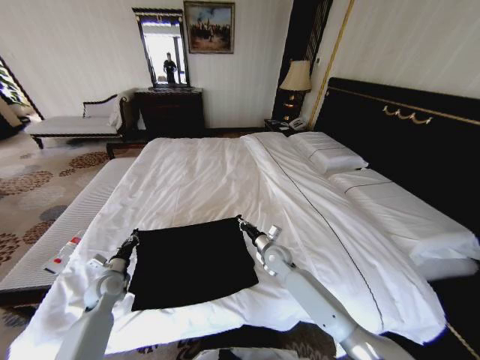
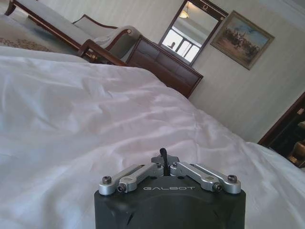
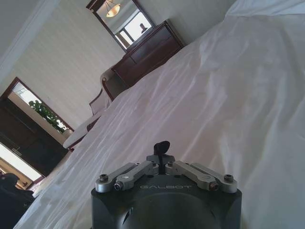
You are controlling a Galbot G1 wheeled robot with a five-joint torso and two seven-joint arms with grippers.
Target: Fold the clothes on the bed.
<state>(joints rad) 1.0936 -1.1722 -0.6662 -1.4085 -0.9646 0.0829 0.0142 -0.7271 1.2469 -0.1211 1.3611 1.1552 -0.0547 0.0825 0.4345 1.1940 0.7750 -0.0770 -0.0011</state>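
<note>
— Clothes [image 1: 191,262]: where are they?
— One black T-shirt, hanging as a flat dark rectangle above the white sheet near the foot of the bed [image 1: 202,180], between my two arms.
— And your arms?
— Both reach forward and low. My left gripper [image 1: 133,238] sits at the shirt's far left corner, my right gripper [image 1: 241,223] at its far right corner.
— Clenched?
— Both are closed tight, fingers together in each wrist view; fabric is caught between them.
— Do the wrist cameras add anything?
— They look across bare sheet to a dark dresser [image 2: 164,67] and mirror [image 2: 190,33]; the head camera shows the shirt
</note>
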